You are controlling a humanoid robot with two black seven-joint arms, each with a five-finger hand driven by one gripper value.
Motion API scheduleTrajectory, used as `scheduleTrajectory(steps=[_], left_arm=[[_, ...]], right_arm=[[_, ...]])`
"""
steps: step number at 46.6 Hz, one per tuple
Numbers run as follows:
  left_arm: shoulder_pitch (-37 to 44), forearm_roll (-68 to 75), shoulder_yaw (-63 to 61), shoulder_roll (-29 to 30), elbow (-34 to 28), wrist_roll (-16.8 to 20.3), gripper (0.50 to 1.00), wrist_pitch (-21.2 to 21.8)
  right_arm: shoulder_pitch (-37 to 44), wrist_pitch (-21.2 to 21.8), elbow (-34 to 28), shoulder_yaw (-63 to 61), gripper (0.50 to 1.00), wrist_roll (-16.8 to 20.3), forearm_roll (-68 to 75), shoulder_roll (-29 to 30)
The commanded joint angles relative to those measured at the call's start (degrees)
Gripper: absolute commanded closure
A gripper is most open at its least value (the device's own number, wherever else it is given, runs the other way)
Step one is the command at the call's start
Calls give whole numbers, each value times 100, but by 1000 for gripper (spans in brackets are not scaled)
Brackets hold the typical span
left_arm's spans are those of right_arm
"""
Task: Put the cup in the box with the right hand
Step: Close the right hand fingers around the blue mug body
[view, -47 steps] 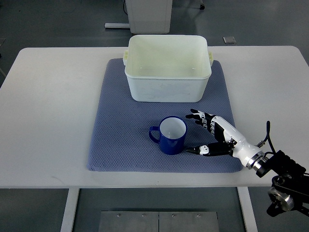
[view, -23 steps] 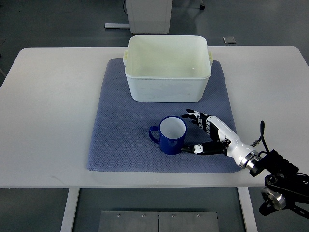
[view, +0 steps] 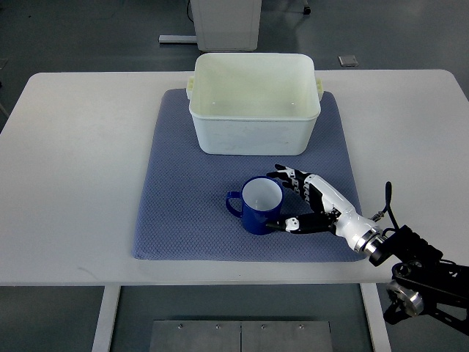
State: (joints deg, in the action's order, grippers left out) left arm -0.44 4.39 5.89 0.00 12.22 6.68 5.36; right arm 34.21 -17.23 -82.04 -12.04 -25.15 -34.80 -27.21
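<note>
A blue cup (view: 258, 206) with a white inside stands upright on the blue mat (view: 190, 198), its handle pointing left. Behind it on the mat sits the white box (view: 254, 103), which holds nothing I can see. My right hand (view: 284, 198) comes in from the lower right and sits against the cup's right side. Its fingers (view: 287, 175) are spread around the far rim and its thumb reaches the near side, with the hand not closed on the cup. No left arm shows.
The mat lies on a white table (view: 80, 161) whose front edge runs just below the mat. The right arm's wrist and cabling (view: 410, 264) hang past that front edge. A white cabinet base (view: 226, 22) stands on the floor behind the table.
My right hand has slid left and slightly toward the cup, from a small gap beside it to its fingers flanking the cup's right side. The cup has not moved.
</note>
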Motion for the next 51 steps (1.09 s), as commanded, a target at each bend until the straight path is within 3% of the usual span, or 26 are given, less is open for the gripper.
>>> scheduleTrajectory(steps=[1, 51], left_arm=[[0, 0, 0, 0, 0, 0, 500, 0], [0, 0, 0, 0, 0, 0, 500, 0]], right_arm=[[7, 1, 4, 0, 500, 18, 0, 31], [138, -166, 109, 149, 502, 203, 35, 383]])
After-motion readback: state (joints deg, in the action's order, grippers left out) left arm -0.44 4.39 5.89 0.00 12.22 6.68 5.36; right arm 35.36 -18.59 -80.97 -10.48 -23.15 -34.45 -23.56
